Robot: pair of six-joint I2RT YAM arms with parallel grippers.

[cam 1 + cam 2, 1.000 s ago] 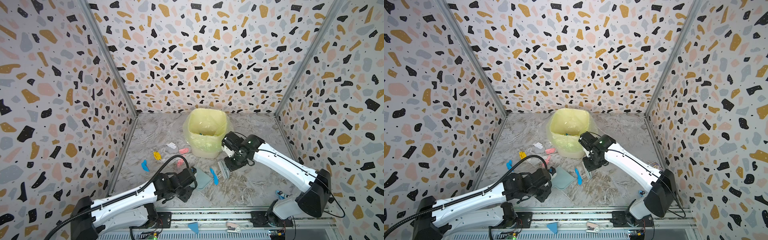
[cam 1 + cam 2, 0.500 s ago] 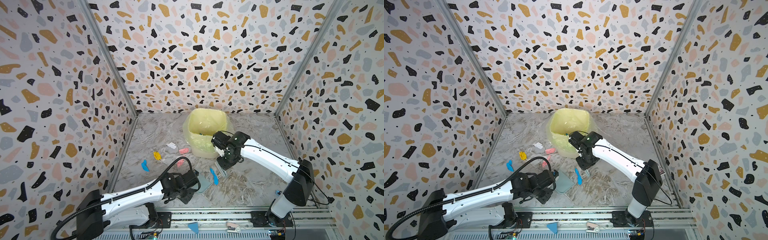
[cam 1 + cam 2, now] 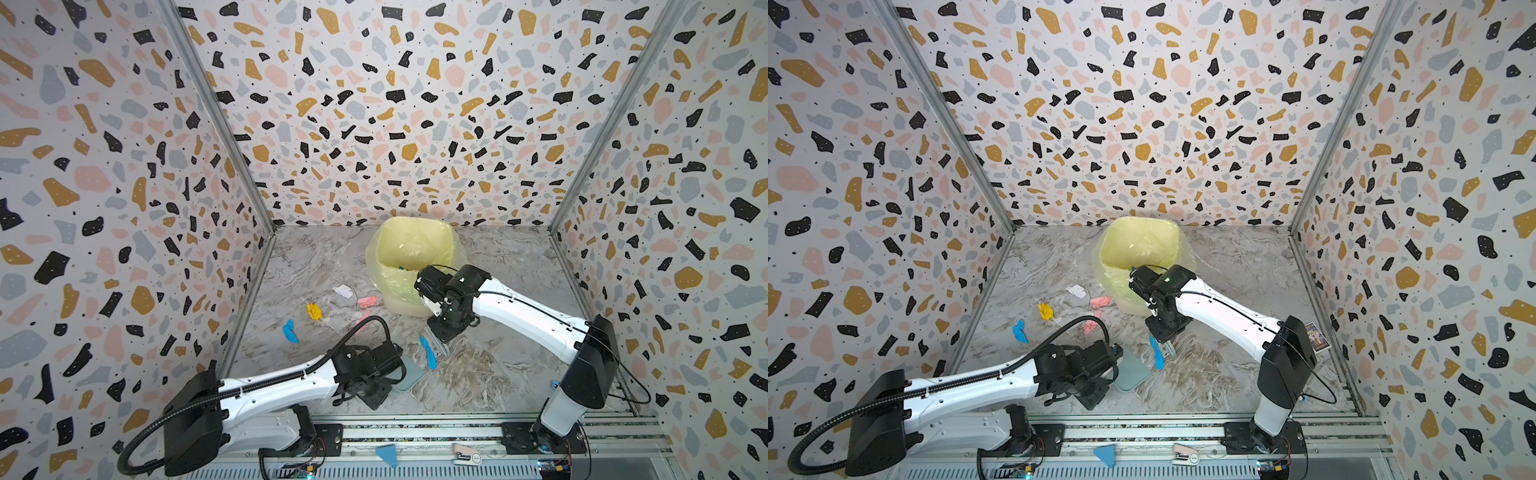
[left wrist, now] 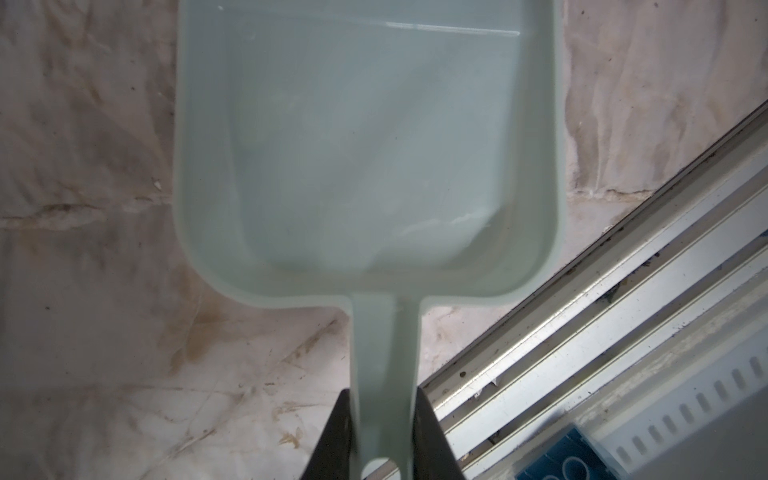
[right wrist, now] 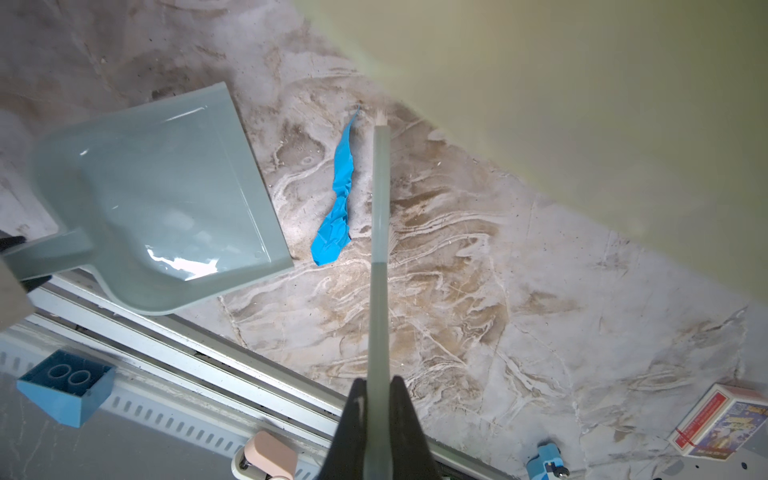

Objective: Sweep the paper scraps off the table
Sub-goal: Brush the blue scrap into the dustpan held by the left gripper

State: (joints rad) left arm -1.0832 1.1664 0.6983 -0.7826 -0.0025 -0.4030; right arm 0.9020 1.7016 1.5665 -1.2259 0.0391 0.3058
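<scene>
- Both top views: paper scraps (image 3: pixel 366 302), white, pink, yellow and blue, lie on the table (image 3: pixel 498 374) beside the yellow bin (image 3: pixel 411 249).
- Left wrist: left pincer (image 4: pixel 382 436) clenched on the dustpan (image 4: pixel 365 145) handle.
- Right wrist: right pincer (image 5: pixel 378 428) clenched on the brush (image 5: pixel 380 208) handle; one blue scrap (image 5: pixel 338 199) lies between brush and dustpan lip.
</scene>
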